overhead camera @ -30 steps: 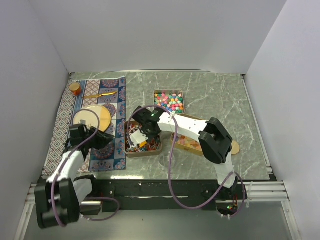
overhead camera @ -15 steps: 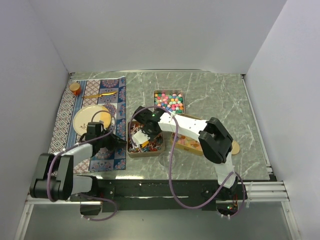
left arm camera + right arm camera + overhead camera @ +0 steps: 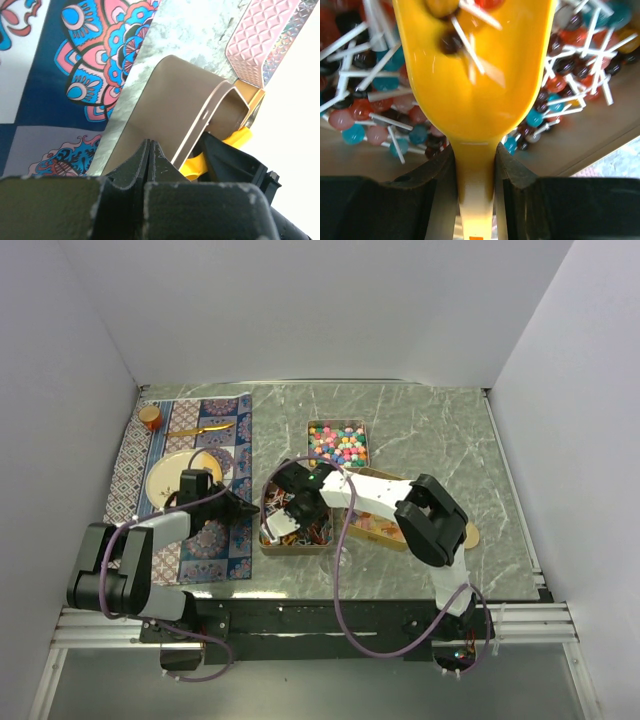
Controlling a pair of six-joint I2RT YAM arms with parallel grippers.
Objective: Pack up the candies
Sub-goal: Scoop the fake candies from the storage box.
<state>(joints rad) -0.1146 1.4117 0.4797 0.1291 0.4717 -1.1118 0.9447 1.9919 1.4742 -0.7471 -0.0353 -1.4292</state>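
The red-blue-white candies [image 3: 305, 530] are tiny lollipops on white sticks, piled in a brown tin [image 3: 290, 549] at the centre; they fill the right wrist view [image 3: 535, 118]. My right gripper [image 3: 290, 512] [image 3: 474, 160] is shut on the handle of a yellow scoop [image 3: 475, 75], which holds a few lollipops low over that tin. My left gripper [image 3: 243, 508] [image 3: 149, 146] is shut and empty, its tips against the tin's outer left wall [image 3: 165, 100]. Multicolour balls [image 3: 338, 442] fill a tin behind. The yellow-pink-orange squares [image 3: 380, 527] lie mostly hidden under my right arm.
A patterned mat [image 3: 225, 430] covers the left side, with a gold plate [image 3: 170, 475], a small orange jar [image 3: 150, 417] and a gold utensil [image 3: 200, 429] on it. A round wooden piece [image 3: 471, 535] lies at the right. White walls enclose the table.
My left gripper has swung right from beside the gold plate to the lollipop tin's left wall. The tin has shifted slightly right. My right gripper stays in the tin with the scoop.
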